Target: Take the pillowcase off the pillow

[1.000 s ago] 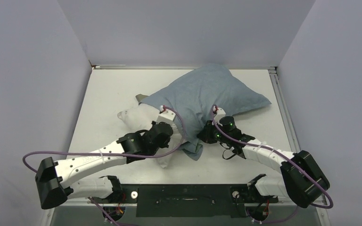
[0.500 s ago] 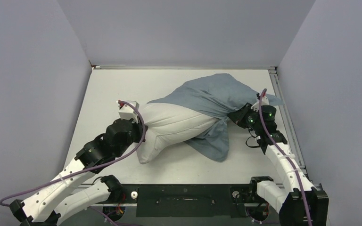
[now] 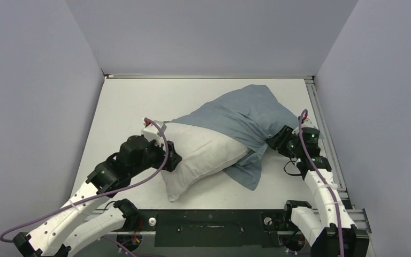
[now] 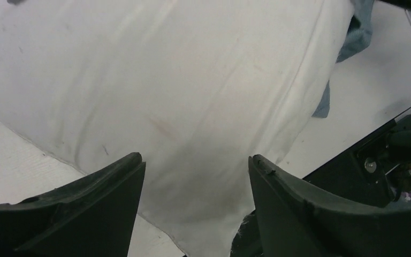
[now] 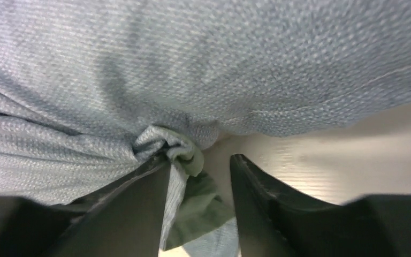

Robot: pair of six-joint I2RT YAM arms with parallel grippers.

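Note:
The white pillow (image 3: 203, 155) lies slantwise mid-table, its near-left half bare. The grey-blue pillowcase (image 3: 241, 115) covers its far-right half, and a loose flap trails toward the near edge. My left gripper (image 3: 172, 160) stands open at the pillow's bare left end. In the left wrist view its jaws (image 4: 192, 160) straddle the white pillow (image 4: 166, 80) without pinching it. My right gripper (image 3: 273, 142) is at the pillowcase's right side. There the jaws (image 5: 200, 160) are apart, and a bunched fold of the pillowcase (image 5: 190, 155) hangs against the left finger, clear of the right one.
Grey walls close in the table on the left, back and right. A metal rail (image 3: 321, 123) runs along the right edge. The black mounting plate (image 3: 208, 227) and both arm bases sit at the near edge. Purple cables loop off both wrists.
Both grippers have gone from shut to open, releasing the pillow and the pillowcase. The pillow settled a little toward the near edge and the pillowcase slackened.

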